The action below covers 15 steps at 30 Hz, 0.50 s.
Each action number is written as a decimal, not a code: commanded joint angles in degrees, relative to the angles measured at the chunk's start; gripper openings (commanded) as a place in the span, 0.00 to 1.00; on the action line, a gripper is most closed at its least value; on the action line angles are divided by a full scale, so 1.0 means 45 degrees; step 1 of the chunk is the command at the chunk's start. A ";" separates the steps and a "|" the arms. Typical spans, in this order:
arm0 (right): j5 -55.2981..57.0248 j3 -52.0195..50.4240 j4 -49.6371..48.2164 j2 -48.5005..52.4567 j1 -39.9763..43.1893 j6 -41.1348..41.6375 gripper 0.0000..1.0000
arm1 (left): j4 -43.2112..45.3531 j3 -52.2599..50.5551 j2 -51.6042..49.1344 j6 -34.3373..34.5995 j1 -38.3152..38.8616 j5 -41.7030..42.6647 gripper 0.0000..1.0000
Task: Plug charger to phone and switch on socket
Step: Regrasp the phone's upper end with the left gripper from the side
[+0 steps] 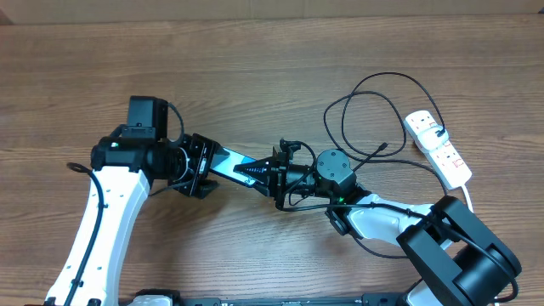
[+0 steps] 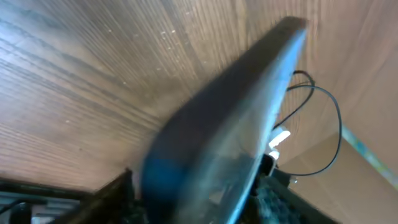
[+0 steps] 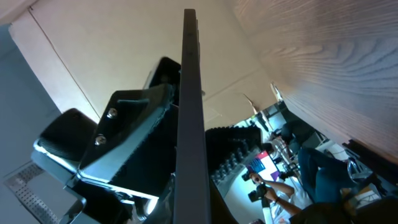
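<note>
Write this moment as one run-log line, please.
right pincer: shut on phone | left pincer: at phone's other end | charger: on table, not in phone | socket: untouched

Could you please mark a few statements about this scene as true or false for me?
The slim smartphone with the light blue screen lies flat on the brown wooden table. False: the right fingers hold it tilted.
The thin black cable is plugged into the smartphone. False: its loops lie by the white oblong power strip, apart from it.
The power strip lies on the table near the right arm. True.
The right fingers are shut on the smartphone. True.
</note>
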State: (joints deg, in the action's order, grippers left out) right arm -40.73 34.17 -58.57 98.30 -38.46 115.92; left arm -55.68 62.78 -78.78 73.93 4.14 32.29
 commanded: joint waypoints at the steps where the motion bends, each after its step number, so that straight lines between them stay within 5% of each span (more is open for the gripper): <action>1: -0.0321 0.0267 -0.0243 -0.0267 -0.0049 0.1763 0.04 | 0.0699 -0.0146 0.0024 0.0340 0.0398 -0.0330 0.55; 11: -0.0189 0.0267 -0.0243 -0.0267 -0.0049 0.1768 0.04 | 0.1365 -0.0146 0.0024 0.0573 0.0568 -0.0748 0.17; 15: -0.0160 0.0267 -0.0248 -0.0267 -0.0049 0.1768 0.04 | 0.1685 -0.0146 0.0024 0.0631 0.0583 -0.0748 0.15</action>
State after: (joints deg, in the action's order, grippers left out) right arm -38.04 34.41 -58.67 98.26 -37.52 115.98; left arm -47.57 62.22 -78.76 74.17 6.35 30.85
